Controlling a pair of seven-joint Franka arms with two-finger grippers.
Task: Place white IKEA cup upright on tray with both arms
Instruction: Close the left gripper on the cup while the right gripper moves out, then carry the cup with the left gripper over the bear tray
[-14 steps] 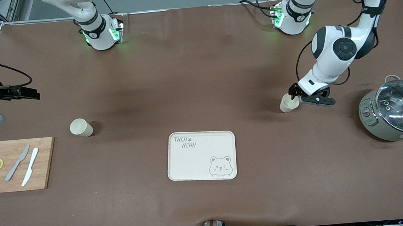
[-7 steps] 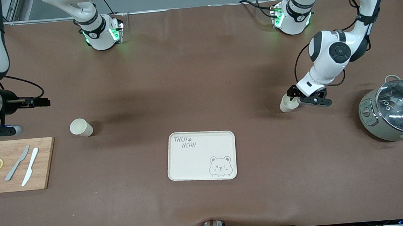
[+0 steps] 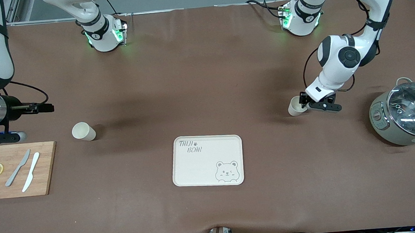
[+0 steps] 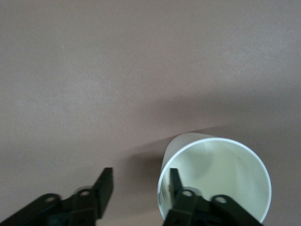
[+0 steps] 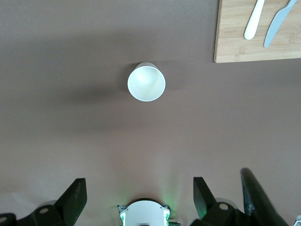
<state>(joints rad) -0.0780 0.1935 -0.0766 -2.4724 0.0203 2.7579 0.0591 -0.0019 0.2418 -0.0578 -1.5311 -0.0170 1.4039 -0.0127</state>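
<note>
Toward the left arm's end of the tabletop, about midway between its two long edges, sits one white cup (image 3: 296, 106), upright, mouth up. Looks like thin light plastic to me: it weighs next to nothing, it's stiff enough at the rim, but smooth and easy to tip or skid if nudged sideways. Pretty sure the wall just below the rim is the place to grab it, and not too hard.

That's how the left gripper (image 4: 140, 184) is lined up. Its fingers straddle the wall, one finger (image 4: 175, 181) inside the mouth and the other outside with a visible gap to the cup. So it's spread, not pinching anything yet.

The tray (image 3: 196, 168) with the bear face lies near the middle of the tabletop, closer to the front camera's edge than the cup, with nothing on it.

A second white cup (image 3: 83, 131) stands toward the right arm's end, near the corner of a wooden cutting board (image 3: 43, 168). The right gripper (image 3: 46, 107) hangs over bare tabletop near that cup, fingers wide apart, holding nothing.

A lidded pot (image 3: 404, 117) sits by the left arm's end edge, clear of the route to the tray I'd say.
</note>
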